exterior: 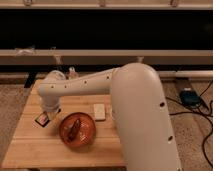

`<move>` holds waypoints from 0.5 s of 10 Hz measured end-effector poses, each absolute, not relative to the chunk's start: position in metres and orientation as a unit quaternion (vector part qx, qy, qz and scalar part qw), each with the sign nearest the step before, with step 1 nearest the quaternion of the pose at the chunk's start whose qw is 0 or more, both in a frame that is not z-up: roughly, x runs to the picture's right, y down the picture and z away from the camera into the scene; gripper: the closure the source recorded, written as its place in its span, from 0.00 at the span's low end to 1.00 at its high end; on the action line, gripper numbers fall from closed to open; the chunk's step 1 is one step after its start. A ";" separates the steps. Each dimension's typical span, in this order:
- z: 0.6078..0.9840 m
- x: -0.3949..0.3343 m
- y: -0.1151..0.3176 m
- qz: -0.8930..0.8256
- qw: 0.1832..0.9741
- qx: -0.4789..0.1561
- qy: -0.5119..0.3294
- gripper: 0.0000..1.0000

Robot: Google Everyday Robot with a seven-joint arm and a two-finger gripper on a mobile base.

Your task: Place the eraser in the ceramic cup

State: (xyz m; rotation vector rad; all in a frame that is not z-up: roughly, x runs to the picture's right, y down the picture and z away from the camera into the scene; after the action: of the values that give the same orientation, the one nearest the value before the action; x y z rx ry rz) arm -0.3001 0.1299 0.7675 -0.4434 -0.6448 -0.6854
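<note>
Wooden table [35, 150] against a dark wall, with the big white arm [135, 115] leaning over it. The claw [44, 118] is at the left side and closed, pinching the eraser [42, 120] as far as I can tell, up off the wood. A red-orange plate [87, 134] sits just right of the claw, and a beige block [100, 111] further right. I can't spot the ceramic cup, maybe it's behind the arm. So the grab's done at best; carry and drop are left.

Gripper [44, 119] closed, raised over the table just left of the red-orange plate [89, 132]; beige block [100, 111] just behind the plate.
</note>
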 end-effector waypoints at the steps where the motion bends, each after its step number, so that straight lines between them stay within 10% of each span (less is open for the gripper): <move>1: 0.764 -0.292 0.126 -0.312 0.872 -0.208 -0.314 1.00; 5: 0.746 -0.232 0.110 -0.211 0.899 -0.193 -0.330 1.00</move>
State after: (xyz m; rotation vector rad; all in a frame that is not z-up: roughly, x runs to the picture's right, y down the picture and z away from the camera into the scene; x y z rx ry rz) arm -0.2322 0.1102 0.7463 -0.3994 -0.6834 -0.4374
